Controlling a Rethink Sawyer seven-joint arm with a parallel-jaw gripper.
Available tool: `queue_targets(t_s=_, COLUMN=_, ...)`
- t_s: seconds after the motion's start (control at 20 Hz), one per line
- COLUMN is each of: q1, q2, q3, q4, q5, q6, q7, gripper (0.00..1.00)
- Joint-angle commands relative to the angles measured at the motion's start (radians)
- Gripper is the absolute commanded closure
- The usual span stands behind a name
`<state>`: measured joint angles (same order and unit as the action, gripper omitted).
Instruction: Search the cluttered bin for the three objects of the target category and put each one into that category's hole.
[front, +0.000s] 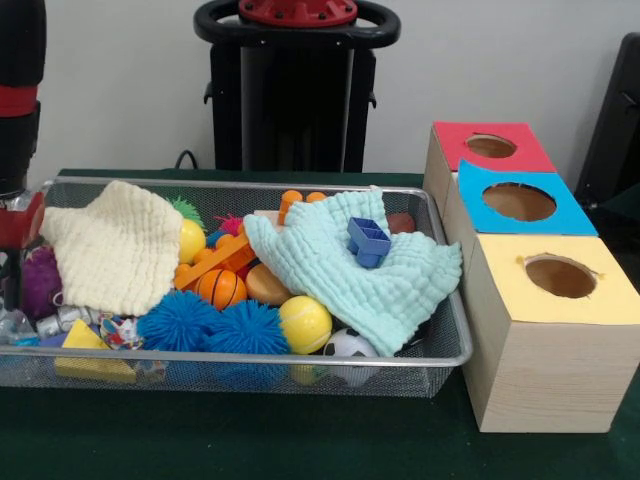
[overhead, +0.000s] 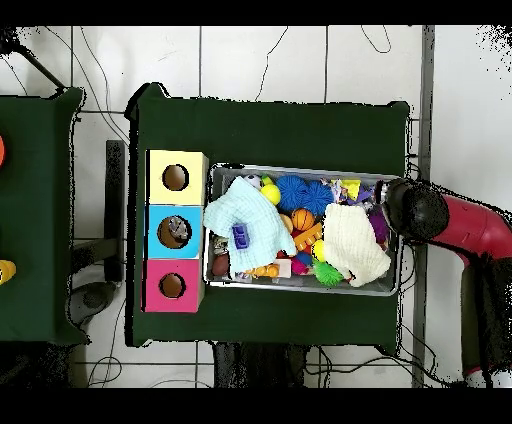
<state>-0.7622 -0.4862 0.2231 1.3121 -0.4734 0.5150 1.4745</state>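
The silver wire mesh bin lies on the green table, full of toys; it also shows in the overhead view. My gripper reaches down into the bin's left end, mostly cut off by the picture's edge. In the overhead view the arm's head covers it at the bin's right end. A clear plastic bottle lies just below the gripper, and another crumpled clear piece lies beside it. I cannot tell whether the gripper touches either. Any other bottles are hidden.
A cream cloth and a mint cloth with a blue brick cover much of the clutter. Blue spiky balls, a purple spiky ball and a yellow ball lie near the front. Wooden boxes with red, blue and yellow holed tops stand to the right.
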Motion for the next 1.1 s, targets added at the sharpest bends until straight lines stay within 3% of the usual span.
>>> queue_targets(t_s=0.05, q1=-0.037, q2=0.049, q3=0.11, q4=-0.006, q5=0.082, q6=0.105, q7=-0.012, gripper=0.0)
queue_targets(t_s=0.1, q1=-0.068, q2=0.003, q3=0.071, q4=0.039, q5=0.123, q6=0.154, q7=0.04, gripper=0.0)
queue_targets(t_s=0.2, q1=0.001, q2=0.003, q3=-0.012, q4=-0.065, q5=0.245, q6=0.614, q7=0.143, gripper=0.0)
queue_targets(t_s=0.3, q1=0.005, q2=0.002, q3=-0.018, q4=-0.074, q5=0.275, q6=0.677, q7=0.155, gripper=0.0)
queue_targets(t_s=0.6, q1=-0.006, q2=-0.016, q3=0.018, q4=-0.08, q5=0.147, q6=0.331, q7=0.004, gripper=0.0)
queue_targets(t_s=0.85, q1=-0.015, q2=-0.03, q3=0.025, q4=-0.058, q5=0.155, q6=0.328, q7=-0.002, gripper=0.0)
queue_targets(t_s=1.1, q1=-0.037, q2=-0.022, q3=0.043, q4=-0.013, q5=0.143, q6=0.195, q7=-0.03, gripper=0.0)
